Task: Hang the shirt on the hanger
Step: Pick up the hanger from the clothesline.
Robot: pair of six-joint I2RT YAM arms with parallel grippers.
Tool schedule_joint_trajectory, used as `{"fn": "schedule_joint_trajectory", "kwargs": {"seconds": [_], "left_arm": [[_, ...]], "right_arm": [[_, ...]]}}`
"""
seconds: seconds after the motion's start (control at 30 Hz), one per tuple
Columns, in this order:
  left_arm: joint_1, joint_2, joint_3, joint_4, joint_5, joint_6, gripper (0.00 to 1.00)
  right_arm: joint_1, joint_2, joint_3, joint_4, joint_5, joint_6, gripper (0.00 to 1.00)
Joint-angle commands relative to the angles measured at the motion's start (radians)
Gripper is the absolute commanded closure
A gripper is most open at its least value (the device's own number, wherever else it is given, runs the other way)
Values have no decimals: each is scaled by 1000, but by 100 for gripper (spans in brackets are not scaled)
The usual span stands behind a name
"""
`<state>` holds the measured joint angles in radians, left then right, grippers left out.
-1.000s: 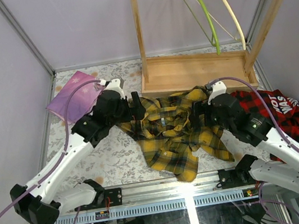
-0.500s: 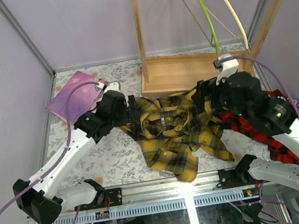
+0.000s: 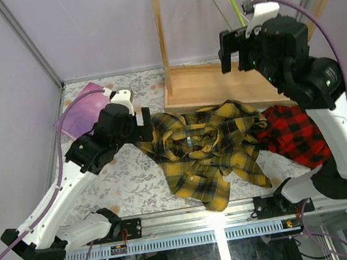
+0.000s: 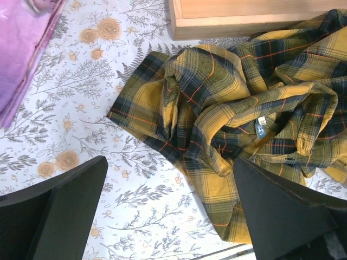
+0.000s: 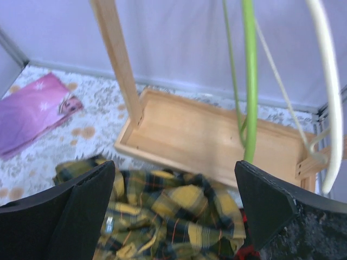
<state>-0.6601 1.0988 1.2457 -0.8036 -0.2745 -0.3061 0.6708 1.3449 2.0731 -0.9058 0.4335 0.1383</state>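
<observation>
Top external view: shirt lies crumpled on the surface, just near of the wooden rack, untouched. Left gripper hovers over its left edge, jaws wide apart, empty. Right gripper is up beside the green hanger, jaws wide too. Looks like the hanger fetch: next, clamp its arm and unhook it.
</observation>
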Motion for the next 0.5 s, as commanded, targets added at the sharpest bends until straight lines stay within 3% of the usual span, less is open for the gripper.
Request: {"fn": "schedule_joint_trajectory", "kwargs": {"seconds": [0.0,0.1,0.3,0.47], "left_arm": [[6,-66,-31,0,-27,65,0],[5,-101,-80,5,-40,54,0],[5,-152,-179,19,-21,15,0],[5,-183,-269,62,34,-21,0]], "right_arm": [[-107,122,212,-64,-91,-77,1],[-234,194,315,-77,-202,-65,1],[-419,251,342,-3,-444,-13,6],[-449,292,294,68,-534,-3,18]]}}
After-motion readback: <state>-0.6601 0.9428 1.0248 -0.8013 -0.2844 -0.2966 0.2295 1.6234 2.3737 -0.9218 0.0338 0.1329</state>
